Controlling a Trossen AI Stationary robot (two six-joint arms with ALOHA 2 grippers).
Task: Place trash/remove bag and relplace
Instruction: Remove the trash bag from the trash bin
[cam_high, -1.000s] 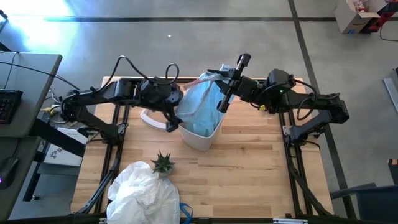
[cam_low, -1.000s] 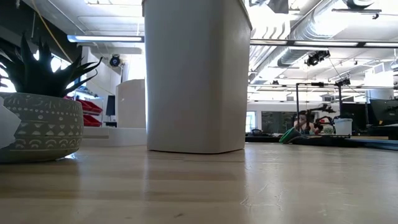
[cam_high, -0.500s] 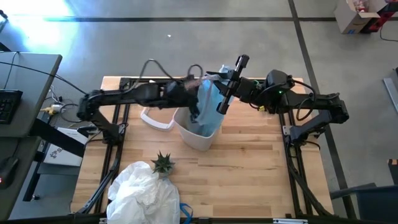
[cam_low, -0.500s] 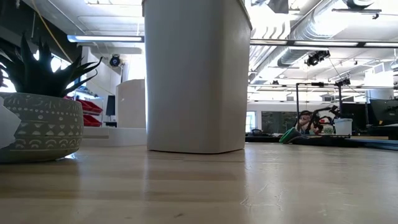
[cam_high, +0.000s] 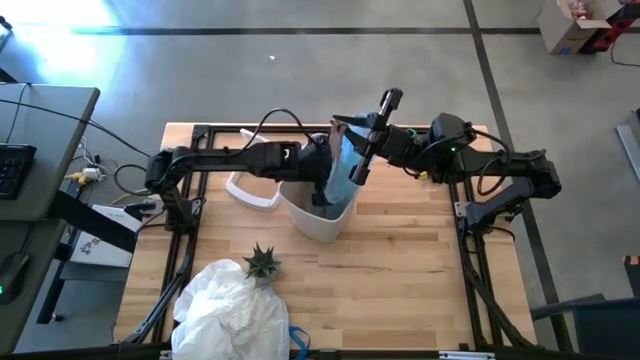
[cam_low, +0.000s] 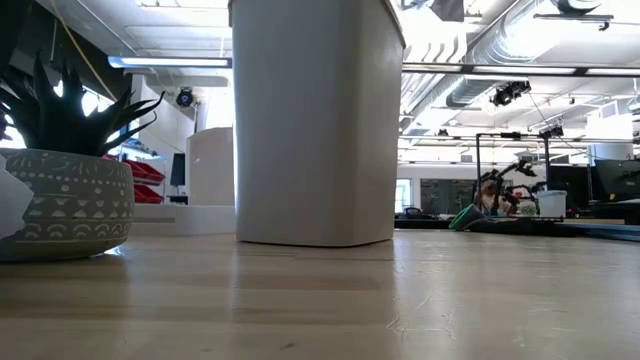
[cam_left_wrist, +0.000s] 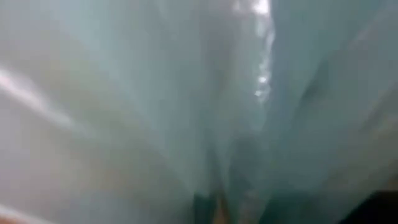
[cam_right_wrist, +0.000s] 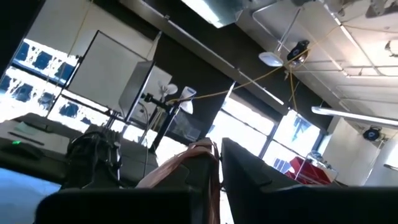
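Note:
The white bin (cam_high: 322, 218) stands mid-table; in the low view its wall (cam_low: 315, 120) fills the middle. The light-blue bag (cam_high: 341, 165) hangs from my raised right gripper (cam_high: 343, 125), and its lower part drops into the bin. My left gripper (cam_high: 324, 180) has come in from the table's left against the bag's side, over the bin's mouth. In the left wrist view the bag (cam_left_wrist: 186, 93) fills the picture, with my left gripper (cam_left_wrist: 217, 210) at its bottom edge. The trash is out of view. My left gripper is shut on the bag's side: folds of blue plastic (cam_left_wrist: 214, 186) run together into the fingertips. It comes slanting down from the table's left. How many layers it holds I cannot tell. My right gripper pinches a gathered strip of the bag's top edge (cam_right_wrist: 200, 155) between its two fingers, which point slightly upward toward the table's left. The bag hangs below them, its lower end in the bin.
A white ring-shaped lid (cam_high: 250, 192) lies left of the bin. A small potted plant (cam_high: 262, 263) stands nearer the front, also at the left in the low view (cam_low: 65, 195). A heap of white plastic (cam_high: 232, 308) lies at the near left corner.
My left gripper has swung toward the table's right and down, from beside the bin's left rim into the hanging bag. The bag, puffed wide a second ago, now hangs as a narrow gathered column. My right gripper has kept still.

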